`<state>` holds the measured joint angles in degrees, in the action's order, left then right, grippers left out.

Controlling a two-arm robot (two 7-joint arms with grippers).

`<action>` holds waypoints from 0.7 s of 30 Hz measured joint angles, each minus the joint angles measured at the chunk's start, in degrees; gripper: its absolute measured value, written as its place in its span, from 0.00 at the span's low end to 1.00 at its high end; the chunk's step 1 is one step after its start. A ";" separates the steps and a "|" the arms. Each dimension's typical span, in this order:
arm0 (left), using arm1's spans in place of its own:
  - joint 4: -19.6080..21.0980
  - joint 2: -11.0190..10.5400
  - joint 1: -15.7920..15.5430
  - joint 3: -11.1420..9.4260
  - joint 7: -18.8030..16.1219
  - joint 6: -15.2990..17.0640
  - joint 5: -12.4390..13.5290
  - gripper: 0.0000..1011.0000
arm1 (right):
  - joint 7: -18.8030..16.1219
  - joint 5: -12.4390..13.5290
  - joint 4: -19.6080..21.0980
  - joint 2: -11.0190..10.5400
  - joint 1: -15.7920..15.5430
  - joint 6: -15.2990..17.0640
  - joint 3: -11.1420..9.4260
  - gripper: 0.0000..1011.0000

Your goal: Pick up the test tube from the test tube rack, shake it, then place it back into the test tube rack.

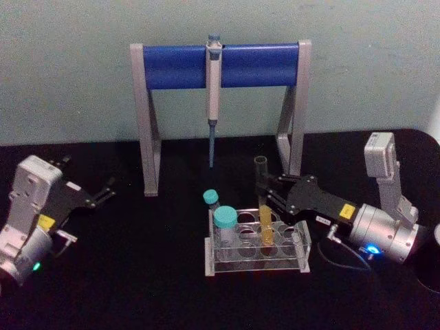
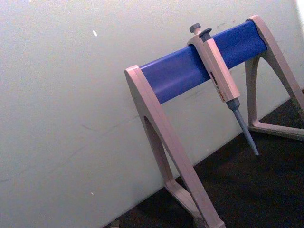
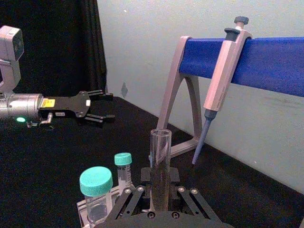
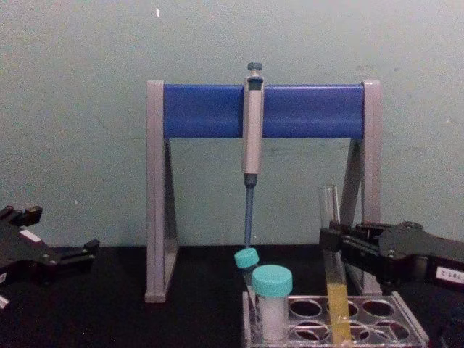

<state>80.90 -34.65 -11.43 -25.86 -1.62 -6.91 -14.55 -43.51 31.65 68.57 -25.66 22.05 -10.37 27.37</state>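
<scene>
The test tube (image 1: 262, 180) stands upright in a hole of the clear test tube rack (image 1: 295, 258), with yellow-orange liquid in its lower part. My right gripper (image 1: 264, 196) reaches in from the right and is shut on the tube's middle, above the rack's top plate. In the right wrist view the tube (image 3: 160, 161) rises straight up between the fingers (image 3: 142, 190). The chest view shows the tube (image 4: 331, 210) held by the right gripper (image 4: 332, 243), with its bottom still down inside the rack (image 4: 406, 330). My left gripper (image 1: 106, 191) hovers open far to the left, holding nothing.
A tall grey-and-blue pipette stand (image 1: 220, 65) stands behind the rack, with a pipette (image 1: 213, 103) hanging from its bar. Two teal-capped vials (image 1: 225, 220) sit in the rack's left side. The black table between the left gripper and the rack is bare.
</scene>
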 joint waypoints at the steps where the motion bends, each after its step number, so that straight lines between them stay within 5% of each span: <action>1: 0.00 0.00 0.00 0.00 0.00 0.00 0.00 0.99 | 0.00 0.00 0.00 0.00 0.00 0.00 0.00 0.23; 9: 0.00 0.00 0.00 0.00 0.00 0.00 0.00 0.99 | -0.01 0.03 -0.03 0.02 -0.02 -0.01 -0.05 0.26; 21: 0.00 0.00 0.00 0.00 0.00 0.00 0.00 0.99 | -0.05 0.09 -0.03 0.02 -0.05 -0.01 -0.10 0.62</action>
<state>80.90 -34.65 -11.43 -25.86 -1.62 -6.91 -14.55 -43.56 31.75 68.53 -25.64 22.00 -10.38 27.27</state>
